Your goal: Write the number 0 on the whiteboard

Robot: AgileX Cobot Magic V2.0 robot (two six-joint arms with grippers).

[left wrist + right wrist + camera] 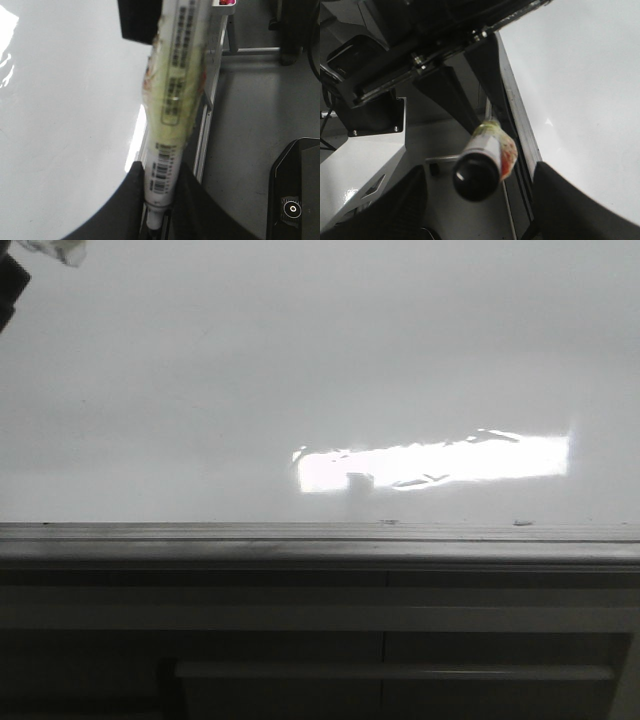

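Observation:
The whiteboard point(300, 360) fills the front view, glossy white with a bright reflection point(440, 460) and a grey rail point(320, 540) along its near edge. The number 0 is out of view. My left gripper point(160, 172) is shut on a marker point(177, 85), a white barrel with a barcode and a yellow-green label, held past the board's edge point(60, 125). My right gripper point(479, 172) is open, its black fingers point(395, 210) spread wide. The marker's black end point(476, 175) points at that wrist camera and shows between the fingers, touching neither.
A dark arm part and crinkled wrap point(40, 255) show in the front view's top left corner. Grey frame bars sit below the rail. Beside the board are bare floor point(250, 125), a black device point(295, 200) and a white base point(360, 165).

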